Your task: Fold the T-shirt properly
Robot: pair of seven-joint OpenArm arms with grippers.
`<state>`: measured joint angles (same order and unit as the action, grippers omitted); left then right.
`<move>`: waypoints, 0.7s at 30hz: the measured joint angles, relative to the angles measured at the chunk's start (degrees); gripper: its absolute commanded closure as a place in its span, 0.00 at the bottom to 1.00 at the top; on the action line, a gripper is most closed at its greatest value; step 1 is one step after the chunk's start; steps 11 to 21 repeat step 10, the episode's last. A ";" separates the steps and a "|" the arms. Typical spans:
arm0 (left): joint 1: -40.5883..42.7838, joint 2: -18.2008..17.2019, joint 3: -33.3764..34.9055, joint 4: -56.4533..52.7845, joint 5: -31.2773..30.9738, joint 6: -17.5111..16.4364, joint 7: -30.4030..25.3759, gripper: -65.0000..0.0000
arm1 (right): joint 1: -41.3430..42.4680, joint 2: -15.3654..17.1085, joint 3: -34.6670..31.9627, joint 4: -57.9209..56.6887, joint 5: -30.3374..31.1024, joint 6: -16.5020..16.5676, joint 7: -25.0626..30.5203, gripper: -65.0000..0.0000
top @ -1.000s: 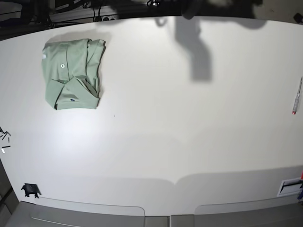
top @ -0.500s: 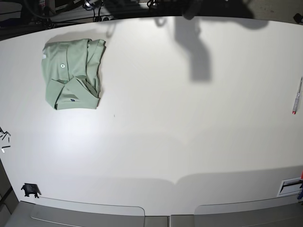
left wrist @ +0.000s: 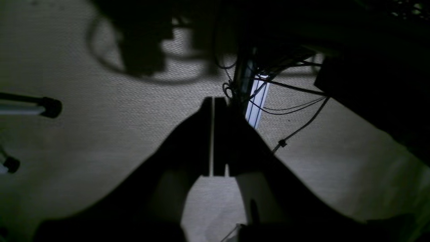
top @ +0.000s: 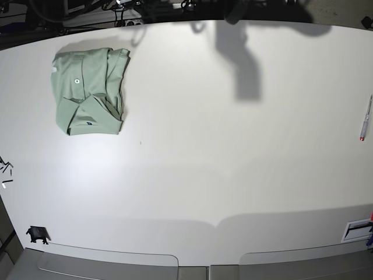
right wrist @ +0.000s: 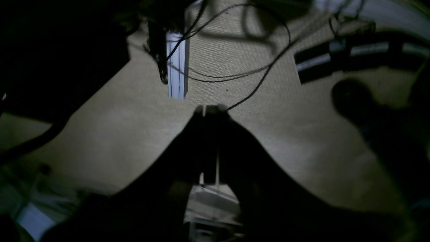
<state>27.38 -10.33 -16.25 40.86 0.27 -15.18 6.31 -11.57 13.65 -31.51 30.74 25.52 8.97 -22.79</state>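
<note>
T-shirt (top: 89,92) folded on table (top: 233,163), both end effectors closed — dark silhouettes, empty, off-table

A broad white table (top: 233,175) fills the base view under bright overhead light with soft shadows along its far edge, while both wrist views show dim woven beige carpet (left wrist: 84,134) strewn with dark cables (right wrist: 235,70).

left gripper (left wrist: 213,134) with dark fingers pressed together, nothing between them, right gripper (right wrist: 210,141) likewise closed and empty, both raised off the table
</note>
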 measured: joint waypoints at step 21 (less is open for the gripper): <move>0.04 3.19 0.00 0.00 6.86 5.90 -0.92 1.00 | 0.46 -0.63 0.00 0.11 7.74 0.00 1.38 1.00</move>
